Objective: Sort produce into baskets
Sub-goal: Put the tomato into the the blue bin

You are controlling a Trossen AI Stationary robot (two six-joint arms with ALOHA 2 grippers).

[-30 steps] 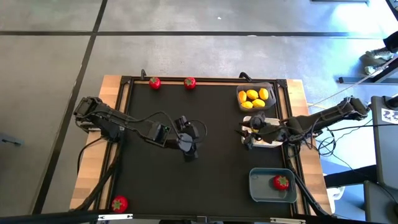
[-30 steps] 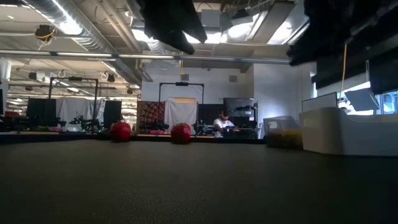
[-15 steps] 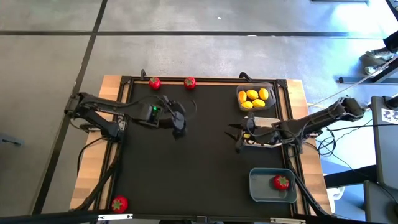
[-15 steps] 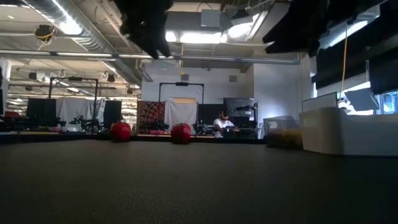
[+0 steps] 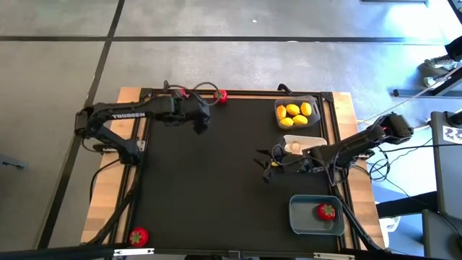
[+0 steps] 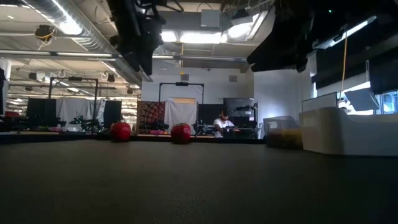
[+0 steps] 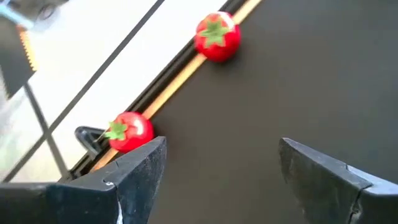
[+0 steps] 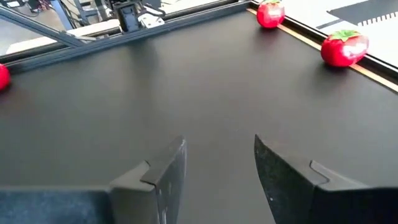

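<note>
Bright overhead glare, dim backlit low view

You can read one word only: "TROSSEN", in white letters along the left arm (image 5: pixel 119 113) in the high view.

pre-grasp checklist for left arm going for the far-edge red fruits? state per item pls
1. Left gripper open and empty: ok, fingers wide apart, nothing between them.
2. Targets in sight: ok, two red fruits lie along the mat's far edge.
3. Gripper lined up on one fruit: not ok, the nearer fruit sits off to one finger's side, not between the fingers.
4. Right gripper out of the way: ok, empty, mid-table near the white basket.
5. Destination basket: ok, blue-grey basket already holds one red fruit with room left.
6. Clearance from the edge rail at the fruits: cannot tell.
</note>
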